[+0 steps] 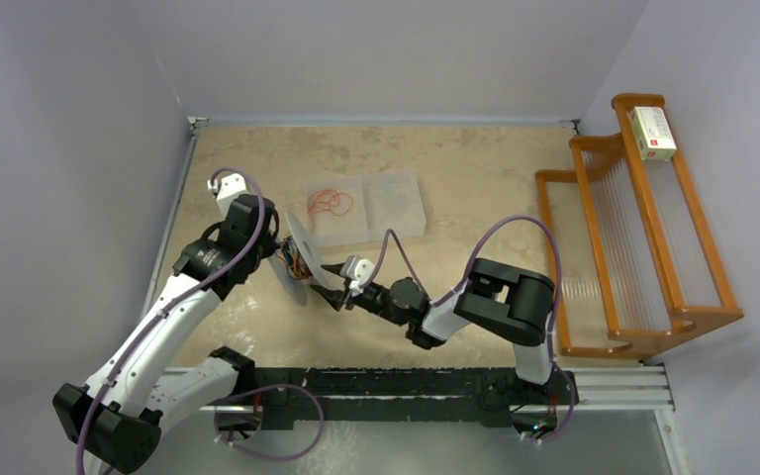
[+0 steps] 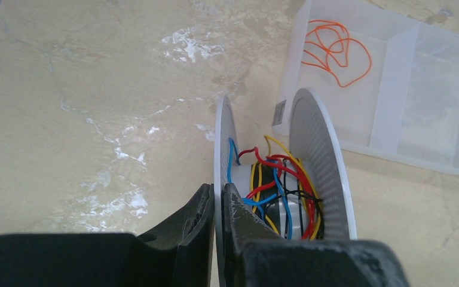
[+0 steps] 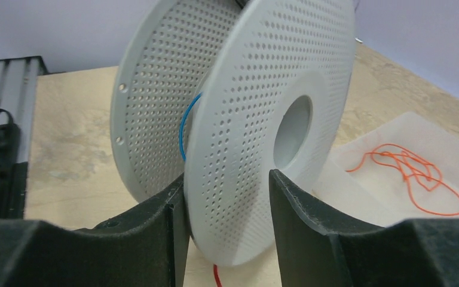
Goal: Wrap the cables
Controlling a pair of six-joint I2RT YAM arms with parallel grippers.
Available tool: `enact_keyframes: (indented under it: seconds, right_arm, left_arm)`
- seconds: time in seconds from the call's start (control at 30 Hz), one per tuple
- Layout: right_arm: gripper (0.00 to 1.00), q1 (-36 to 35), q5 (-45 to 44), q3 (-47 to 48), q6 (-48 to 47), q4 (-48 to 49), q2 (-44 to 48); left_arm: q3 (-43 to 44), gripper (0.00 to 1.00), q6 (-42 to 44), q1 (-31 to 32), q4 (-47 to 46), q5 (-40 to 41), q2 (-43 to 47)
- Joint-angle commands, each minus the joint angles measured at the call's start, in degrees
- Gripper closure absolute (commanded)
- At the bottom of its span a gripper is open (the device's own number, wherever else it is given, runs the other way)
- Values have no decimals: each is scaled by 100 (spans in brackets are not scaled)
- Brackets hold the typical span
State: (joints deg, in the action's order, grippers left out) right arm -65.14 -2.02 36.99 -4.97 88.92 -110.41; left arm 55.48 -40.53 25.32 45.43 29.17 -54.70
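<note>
Got spool (image 1: 302, 259) held on edge, centre-left of top view, between the two arms. Reading left gripper (image 2: 216, 190) as clamped on the left disc's rim, fingers (image 2: 185, 227) pressed to both faces, bottom centre of left wrist view. Reading right gripper (image 3: 226, 179) as open, straddling the other disc's lower edge: left finger close against the disc, clear gap at the right finger, nothing gripped. Seeing wires (image 2: 275, 179) in red, blue, yellow and black tangled loosely round the hub between the discs. Blue strand also showing between the discs in right wrist view, plus a red end hanging below the disc at bottom centre. Seeing loose orange cable (image 1: 329, 203) coiled in left compartment of clear tray (image 1: 396, 208): just above the spool in top view, upper right of left wrist view, right side of right wrist view, apart from the spool. Spool is lifted off table (image 1: 475, 168). Also noting wooden rack (image 1: 698, 317) at right edge, small box (image 1: 651, 132) on its top rail.
</note>
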Motion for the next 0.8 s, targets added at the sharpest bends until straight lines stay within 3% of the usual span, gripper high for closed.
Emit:
enact_keyframes:
  seconds: [0.0,0.27,0.47,0.77]
  right_arm:
    - [48,-168,-109,-11,228,1366,148]
    - [44,-413,-105,67,377,1365,26]
    - [42,-464,-61,-187,457,1242,458]
    - [41,-468,-188,-510,424,-178,1646]
  left_arm:
    - [99,100,316,-7,-169,687,-53]
    - [90,100,366,-45,-272,879,-201]
    - [10,100,415,-103,-288,972,-200]
    - [-452,100,214,-112,-462,740,116]
